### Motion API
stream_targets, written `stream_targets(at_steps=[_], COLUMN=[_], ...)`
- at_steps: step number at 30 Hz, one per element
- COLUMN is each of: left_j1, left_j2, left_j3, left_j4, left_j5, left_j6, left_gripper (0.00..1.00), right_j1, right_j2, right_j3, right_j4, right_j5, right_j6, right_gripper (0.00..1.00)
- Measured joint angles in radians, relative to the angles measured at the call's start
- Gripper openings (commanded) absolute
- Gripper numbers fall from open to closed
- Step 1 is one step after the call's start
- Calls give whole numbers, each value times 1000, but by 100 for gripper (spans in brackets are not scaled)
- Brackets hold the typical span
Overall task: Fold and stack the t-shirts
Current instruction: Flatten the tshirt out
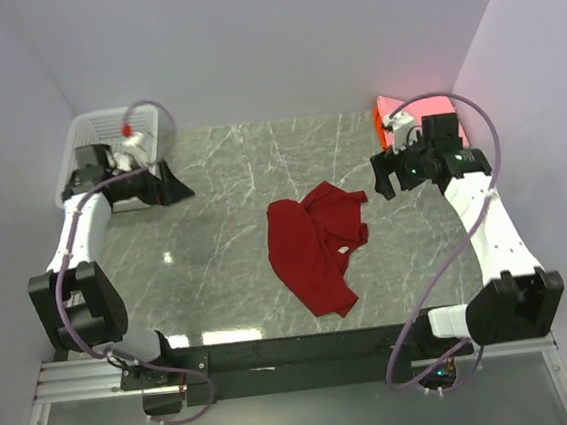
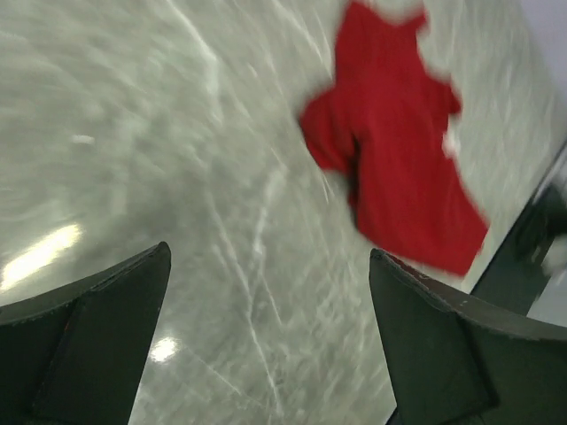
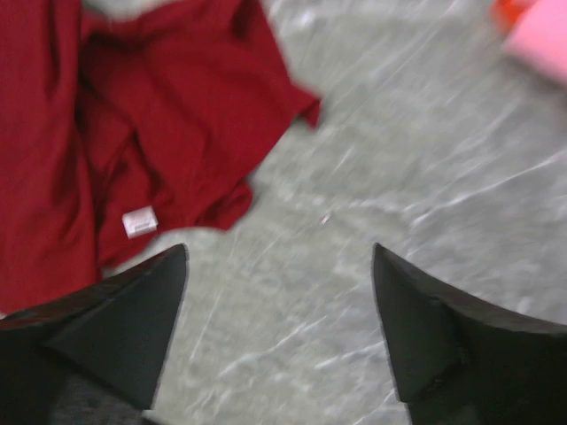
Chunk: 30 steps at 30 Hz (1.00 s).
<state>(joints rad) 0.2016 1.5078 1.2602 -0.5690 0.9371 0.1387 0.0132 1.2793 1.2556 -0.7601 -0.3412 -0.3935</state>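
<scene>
Left claw [image 2: 270, 257] spread, empty, over bare bench [image 1: 220, 279] near the basket [image 1: 99, 125]; right claw [image 3: 280, 252] spread, empty, just beside the deep red t-shirt [image 1: 317, 244], crumpled mid-bench; pink t-shirt [image 1: 424, 108] in far right corner; I'd pinch one shoulder per claw, single layer only, and pull flat before folding.

Both arms were built of white tubular links between bulky black joint housings: left arm [image 1: 79, 227], right arm [image 1: 486, 223]. A lilac cable [image 1: 62, 284] looped along each. The left gripper [image 1: 176, 188] and right gripper [image 1: 383, 178] were black, with broad wedge-shaped fingers [image 2: 97, 345]. A small green light [image 1: 412, 172] glowed on the right wrist.
</scene>
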Motion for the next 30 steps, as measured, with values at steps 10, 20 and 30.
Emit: stream_targets(at_steps=[10, 20, 30], left_j1=[-513, -573, -625], left_j2=[-53, 232, 324], left_j3=[-278, -152, -143], left_j4=[55, 220, 310], left_j5=[-124, -201, -201], left_j6=[144, -56, -233], left_gripper=[86, 86, 32], right_j1=[0, 0, 31], right_j2=[292, 497, 605], right_j3=[0, 29, 29], right_j4=[-126, -103, -39], right_j5=[-39, -156, -200], right_j6=[2, 116, 180], right_gripper=[65, 66, 64])
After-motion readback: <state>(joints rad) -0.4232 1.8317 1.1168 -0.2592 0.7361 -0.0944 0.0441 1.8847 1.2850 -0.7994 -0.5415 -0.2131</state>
